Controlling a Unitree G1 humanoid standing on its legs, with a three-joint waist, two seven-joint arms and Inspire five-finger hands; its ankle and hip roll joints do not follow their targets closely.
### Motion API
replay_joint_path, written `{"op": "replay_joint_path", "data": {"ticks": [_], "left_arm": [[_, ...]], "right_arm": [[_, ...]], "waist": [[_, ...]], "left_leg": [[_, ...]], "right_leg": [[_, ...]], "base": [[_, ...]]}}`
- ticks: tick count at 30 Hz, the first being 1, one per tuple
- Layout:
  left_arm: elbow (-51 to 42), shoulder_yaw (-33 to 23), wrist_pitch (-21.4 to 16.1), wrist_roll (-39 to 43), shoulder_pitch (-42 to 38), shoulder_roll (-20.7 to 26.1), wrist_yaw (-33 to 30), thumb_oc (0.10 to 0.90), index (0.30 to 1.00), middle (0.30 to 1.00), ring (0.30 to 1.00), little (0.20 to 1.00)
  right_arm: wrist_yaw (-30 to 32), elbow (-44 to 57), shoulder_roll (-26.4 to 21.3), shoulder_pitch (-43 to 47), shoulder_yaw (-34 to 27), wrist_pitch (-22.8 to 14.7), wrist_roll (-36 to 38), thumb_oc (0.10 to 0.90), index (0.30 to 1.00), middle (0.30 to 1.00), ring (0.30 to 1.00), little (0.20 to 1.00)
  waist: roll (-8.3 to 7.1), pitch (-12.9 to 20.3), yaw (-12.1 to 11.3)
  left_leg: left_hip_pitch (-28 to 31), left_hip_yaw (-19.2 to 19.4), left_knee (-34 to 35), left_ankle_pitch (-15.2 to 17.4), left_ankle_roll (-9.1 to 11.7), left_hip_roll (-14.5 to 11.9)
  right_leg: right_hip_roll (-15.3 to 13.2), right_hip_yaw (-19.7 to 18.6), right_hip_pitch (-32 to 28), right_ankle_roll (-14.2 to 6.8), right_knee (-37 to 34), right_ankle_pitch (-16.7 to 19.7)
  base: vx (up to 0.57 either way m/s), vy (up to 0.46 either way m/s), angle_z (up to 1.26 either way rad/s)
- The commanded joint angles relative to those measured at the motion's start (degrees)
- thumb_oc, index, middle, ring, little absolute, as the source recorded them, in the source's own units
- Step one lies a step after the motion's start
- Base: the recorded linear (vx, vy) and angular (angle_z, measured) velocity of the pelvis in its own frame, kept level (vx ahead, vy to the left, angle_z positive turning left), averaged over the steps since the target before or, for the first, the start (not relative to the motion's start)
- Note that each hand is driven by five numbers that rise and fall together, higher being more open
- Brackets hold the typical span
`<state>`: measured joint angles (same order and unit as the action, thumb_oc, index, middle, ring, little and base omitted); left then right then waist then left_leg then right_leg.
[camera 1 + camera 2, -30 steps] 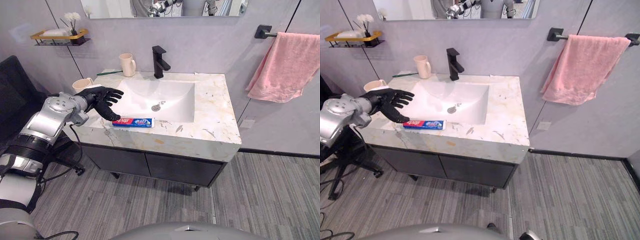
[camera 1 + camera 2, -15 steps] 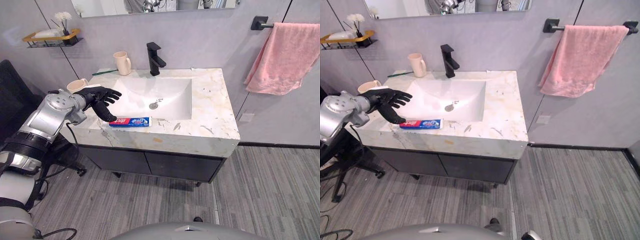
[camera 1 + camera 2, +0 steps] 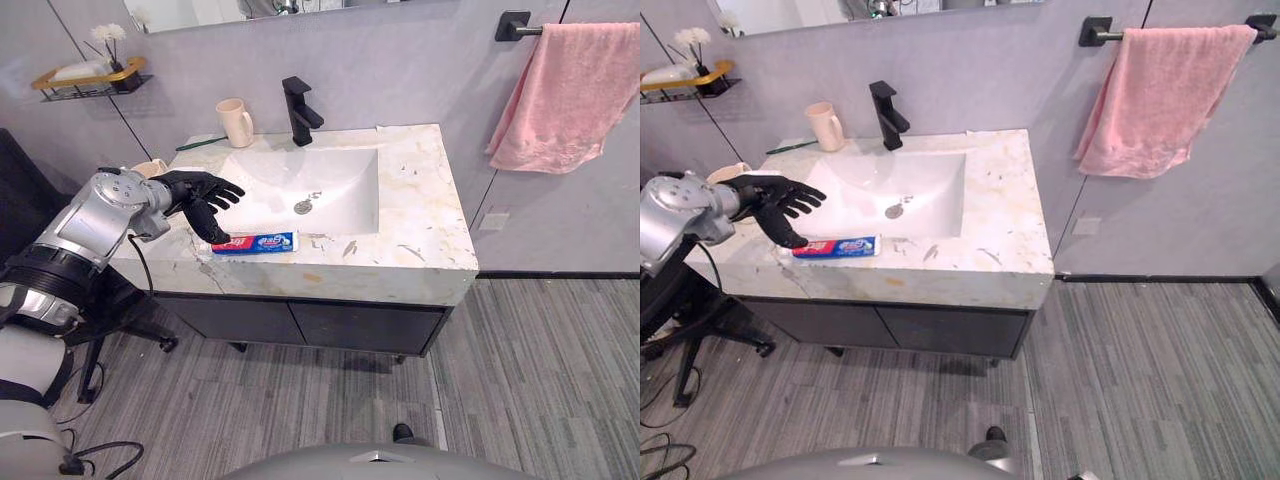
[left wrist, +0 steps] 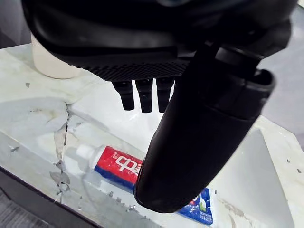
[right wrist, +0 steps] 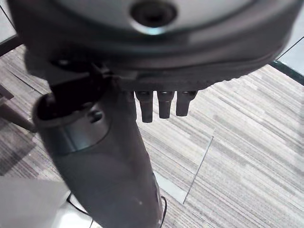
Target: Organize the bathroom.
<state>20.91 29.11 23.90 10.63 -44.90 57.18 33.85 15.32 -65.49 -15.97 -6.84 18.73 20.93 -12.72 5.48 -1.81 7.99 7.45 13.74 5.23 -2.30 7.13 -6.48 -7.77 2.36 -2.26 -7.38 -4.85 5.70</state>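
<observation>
Red-and-blue toothpaste tube [image 3: 256, 242] lies on the counter [image 3: 420, 240] — just beside the spread left hand [image 3: 200, 197].

The whole scene sits a little differently in both eye views than one second ago, so the camera has moved and not the things. The left hand [image 3: 197, 193] has stayed over the left part of the bench [image 3: 420, 250], with its fingers [image 4: 144, 95] spread as before. Its thumb tip now looks a little nearer to the cap end of the toothpaste tube [image 3: 256, 242]. If they touch cannot be told. The tube lies at the same place by the basin [image 3: 330, 180].
</observation>
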Motion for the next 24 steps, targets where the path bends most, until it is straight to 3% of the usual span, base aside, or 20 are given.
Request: {"op": "replay_joint_path", "data": {"ticks": [1, 7, 15, 24], "left_arm": [[3.8, -0.7, -2.2, -4.6, -13.6, 6.7, 0.5, 0.8, 0.9, 0.9, 0.9, 0.9], [4.1, 0.6, -2.5, -5.9, -14.1, 7.2, 1.0, 0.8, 0.9, 0.9, 0.9, 0.9], [4.7, 1.7, -6.1, -9.2, -15.7, 8.2, -1.6, 0.8, 0.9, 0.9, 0.9, 0.9], [3.9, 0.3, -6.1, -9.3, -14.9, 9.5, -1.9, 0.8, 0.9, 0.9, 0.9, 0.9]], "right_arm": [[1.9, -1.4, -3.4, 2.2, 1.2, 2.0, 0.9, 0.8, 0.9, 0.9, 0.9, 0.9], [1.6, -1.3, -3.9, 2.4, 1.1, 1.7, 0.9, 0.8, 0.9, 0.9, 0.9, 0.9], [1.5, -1.1, -4.1, 1.6, 1.2, 0.2, 1.5, 0.8, 0.9, 0.9, 0.9, 0.9], [1.6, -1.3, -4.7, 1.2, 1.1, -1.2, 1.3, 0.8, 0.9, 0.9, 0.9, 0.9]], "waist": [[0.37, 0.0, -0.5], [0.66, -0.5, -0.5], [0.86, -0.9, -0.6], [1.39, -1.7, -0.9]], "left_leg": [[1.3, 4.6, -7.4, 8.4, -2.3, 1.1], [1.1, 4.6, -7.6, 8.4, -2.3, 1.1], [0.4, 4.0, -7.7, 8.4, -2.3, 1.1], [-0.4, 3.2, -7.9, 8.3, -2.2, 0.9]], "right_leg": [[-1.0, 1.7, 0.0, -4.5, 0.3, -3.2], [-1.2, 1.8, 0.0, -4.6, 0.3, -3.1], [-1.4, 2.2, 0.3, -4.7, 0.4, -3.1], [-1.4, 2.4, 0.8, -4.7, 0.7, -3.3]], "base": [[0.0, 0.0, 0.0], [0.0, 0.0, 0.0], [0.0, -0.001, 0.0], [0.01, -0.002, 0.01]]}}
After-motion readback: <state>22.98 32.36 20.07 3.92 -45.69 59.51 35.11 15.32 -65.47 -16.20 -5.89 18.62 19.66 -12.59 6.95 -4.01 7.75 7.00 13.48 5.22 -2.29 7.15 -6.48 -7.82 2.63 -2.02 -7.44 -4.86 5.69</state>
